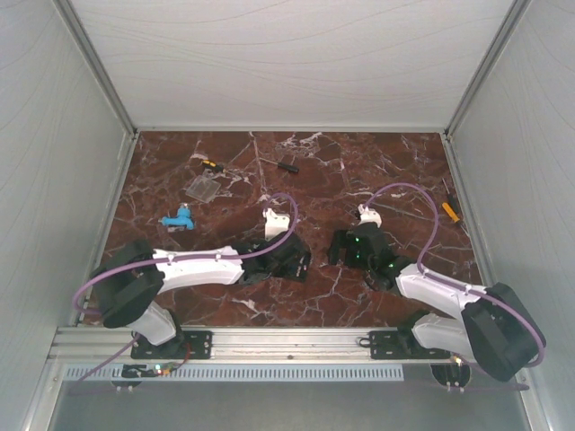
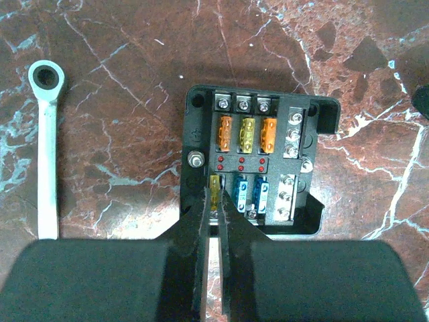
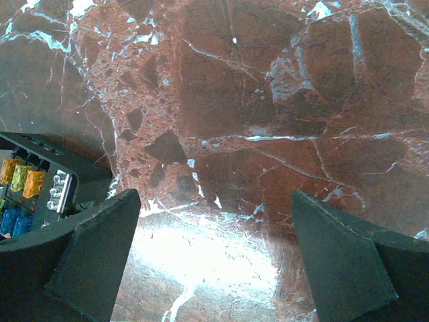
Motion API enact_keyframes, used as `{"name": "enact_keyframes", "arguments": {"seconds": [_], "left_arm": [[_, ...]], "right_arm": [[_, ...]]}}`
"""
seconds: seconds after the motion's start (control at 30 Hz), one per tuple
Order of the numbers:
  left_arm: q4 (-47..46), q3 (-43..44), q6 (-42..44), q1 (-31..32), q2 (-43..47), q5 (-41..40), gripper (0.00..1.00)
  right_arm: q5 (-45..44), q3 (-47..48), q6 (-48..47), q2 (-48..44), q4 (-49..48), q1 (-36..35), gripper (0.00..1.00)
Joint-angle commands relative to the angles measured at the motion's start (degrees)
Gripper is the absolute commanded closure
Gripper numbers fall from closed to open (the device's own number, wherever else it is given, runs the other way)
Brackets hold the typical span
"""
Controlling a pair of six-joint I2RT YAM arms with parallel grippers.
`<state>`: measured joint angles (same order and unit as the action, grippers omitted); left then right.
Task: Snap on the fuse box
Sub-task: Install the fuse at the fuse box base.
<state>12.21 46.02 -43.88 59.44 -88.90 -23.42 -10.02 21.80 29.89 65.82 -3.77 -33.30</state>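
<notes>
Nearest the arms' bases, the black squarish plastic fuse box [image 2: 193, 127] lies open-topped on the red-brown marbled table [image 3: 268, 87], directly under the left claw [image 2: 214, 198]. That claw is closed, and its tips seem to nip the small yellow blade fuse [image 2: 214, 186] at the near left corner of the box, though the tips hide where they meet it. The box is close to square, so it has no real long axis. Its fuse rows run crosswise to the left claw's reach.

In the box's near row, two blue fuses [image 2: 251, 190] stand right of the yellow one. The far row holds an orange, a yellow and an orange fuse [image 2: 247, 133].

The right claw [image 3: 213, 201] gapes wide and empty just right of the box, over bare table.

A silver ring-ended spanner [image 2: 45, 147] lies left of the box, parallel to its side. Farther off, beyond the box and to its left, lies the flat clear plastic cover [image 1: 205, 187], well apart from it. The left arm looks nearer to it.
</notes>
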Motion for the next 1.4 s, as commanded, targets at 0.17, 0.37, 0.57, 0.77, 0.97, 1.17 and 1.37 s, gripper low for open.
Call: {"name": "enact_keyframes", "arguments": {"seconds": [0.17,0.37,0.57,0.77,0.97,1.17,1.37], "left_arm": [[-4.3,-0.3,6.5,0.4,-2.0,2.0,1.0],[-6.5,-1.5,8.7,0.4,-0.6,3.0,1.0],[-9.4,-3.3,10.4,0.4,1.6,3.6,1.0],[-9.4,-3.4,12.4,0.4,1.0,3.6,1.0],[-9.1,-3.3,11.9,0.4,0.4,3.4,0.91],[-7.2,-2.3,10.7,0.5,0.2,2.4,0.79],[-5.8,-1.6,9.9,0.4,1.6,1.7,0.73]], "right_arm": [[1.1,0.2,0.1,1.1,-3.1,0.5,0.07],[2.8,0.6,-0.4,2.5,-3.6,0.5,0.06],[4.1,0.7,-0.8,3.3,-4.1,0.4,0.06],[4.8,1.0,-1.0,3.9,-4.4,0.5,0.06],[5.4,1.2,-1.2,4.5,-4.4,0.5,0.06],[5.8,1.3,-1.4,4.8,-4.3,0.5,0.06],[5.8,1.3,-1.4,4.8,-4.3,0.5,0.06]]}}
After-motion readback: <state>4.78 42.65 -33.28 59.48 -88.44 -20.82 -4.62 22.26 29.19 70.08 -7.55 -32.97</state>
